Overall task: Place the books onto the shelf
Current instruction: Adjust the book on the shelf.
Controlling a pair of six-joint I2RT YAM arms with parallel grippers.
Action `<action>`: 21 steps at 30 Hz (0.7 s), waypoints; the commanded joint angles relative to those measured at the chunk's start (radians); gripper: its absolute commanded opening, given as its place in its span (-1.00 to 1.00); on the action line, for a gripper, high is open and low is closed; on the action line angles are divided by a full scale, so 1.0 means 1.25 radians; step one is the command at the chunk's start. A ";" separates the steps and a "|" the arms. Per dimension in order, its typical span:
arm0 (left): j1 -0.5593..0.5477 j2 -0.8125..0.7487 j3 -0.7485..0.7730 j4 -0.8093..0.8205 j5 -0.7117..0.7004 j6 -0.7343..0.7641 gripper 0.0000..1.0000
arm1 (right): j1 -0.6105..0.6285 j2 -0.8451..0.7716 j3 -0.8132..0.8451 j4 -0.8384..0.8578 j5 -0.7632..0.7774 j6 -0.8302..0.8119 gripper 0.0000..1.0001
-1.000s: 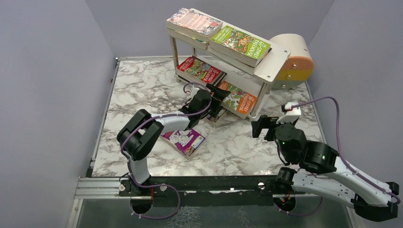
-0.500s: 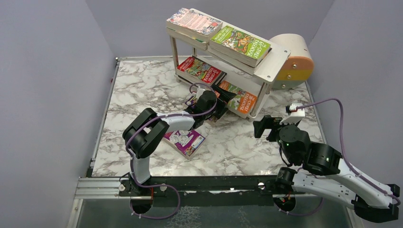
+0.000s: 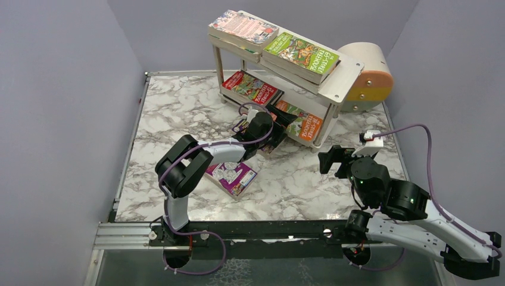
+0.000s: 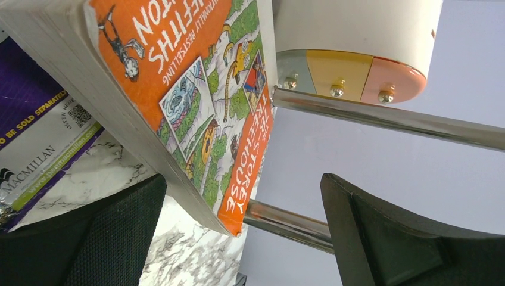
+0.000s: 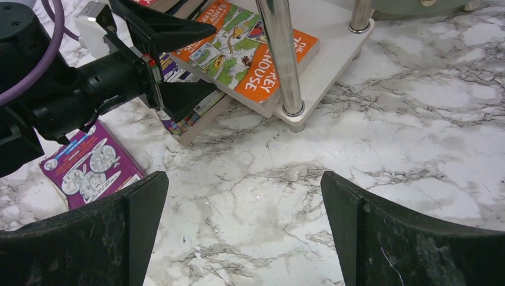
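The shelf (image 3: 343, 76) holds a pink-patterned book (image 3: 241, 26) and a green book (image 3: 301, 55) on its top board. A red book (image 3: 251, 87) and an orange book (image 3: 302, 126) lie on the lower board. My left gripper (image 3: 279, 128) is open at the orange book's near edge; in the left wrist view that book's corner (image 4: 237, 210) shows between the wide-apart fingers. Just below it lies a book with a purple-and-white back cover (image 4: 37, 138). A purple cartoon book (image 3: 232, 176) lies flat on the table. My right gripper (image 3: 327, 159) hangs open and holds nothing.
A round beige-and-orange box (image 3: 367, 76) stands behind the shelf's right end. The shelf's metal leg (image 5: 281, 56) is planted near the lower board's front corner. Grey walls close in three sides of the marble table (image 3: 172, 113).
My left gripper has slid a little right, closer to the orange book on the lower board. The right arm has shifted slightly down and right.
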 commanded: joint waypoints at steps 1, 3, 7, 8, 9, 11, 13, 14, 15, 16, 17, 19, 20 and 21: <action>-0.003 0.011 0.032 0.010 -0.036 0.009 0.98 | -0.002 -0.010 -0.008 -0.012 0.008 0.013 0.96; -0.003 0.014 0.036 0.010 -0.036 0.009 0.98 | -0.003 -0.010 -0.008 -0.014 0.008 0.014 0.96; -0.001 0.017 0.040 0.008 -0.037 0.008 0.98 | -0.003 -0.011 -0.008 -0.016 0.008 0.016 0.96; 0.000 0.017 0.040 0.008 -0.039 0.008 0.98 | -0.003 -0.010 -0.008 -0.016 0.008 0.016 0.96; 0.000 0.017 0.040 0.007 -0.039 0.008 0.98 | -0.003 -0.011 -0.008 -0.016 0.008 0.016 0.96; 0.003 0.017 0.041 0.006 -0.041 0.007 0.98 | -0.002 -0.011 -0.007 -0.016 0.009 0.016 0.96; 0.005 0.017 0.042 0.005 -0.042 0.009 0.98 | -0.002 -0.010 -0.008 -0.016 0.009 0.016 0.96; 0.007 0.017 0.041 0.004 -0.042 0.008 0.98 | -0.002 -0.011 -0.008 -0.016 0.009 0.017 0.96; 0.008 0.017 0.042 0.004 -0.043 0.008 0.98 | -0.003 -0.010 -0.008 -0.014 0.009 0.016 0.96; 0.009 0.017 0.042 0.004 -0.043 0.008 0.98 | -0.003 -0.009 -0.008 -0.014 0.009 0.016 0.96; 0.010 0.017 0.043 0.004 -0.045 0.009 0.98 | -0.002 -0.008 -0.008 -0.015 0.008 0.016 0.96; 0.014 0.019 0.046 0.004 -0.045 0.009 0.98 | -0.002 -0.005 -0.010 -0.012 0.009 0.016 0.96; 0.015 0.019 0.047 0.004 -0.046 0.010 0.98 | -0.003 -0.005 -0.009 -0.013 0.009 0.016 0.96; 0.017 0.021 0.049 0.004 -0.046 0.009 0.98 | -0.002 -0.004 -0.010 -0.012 0.009 0.017 0.96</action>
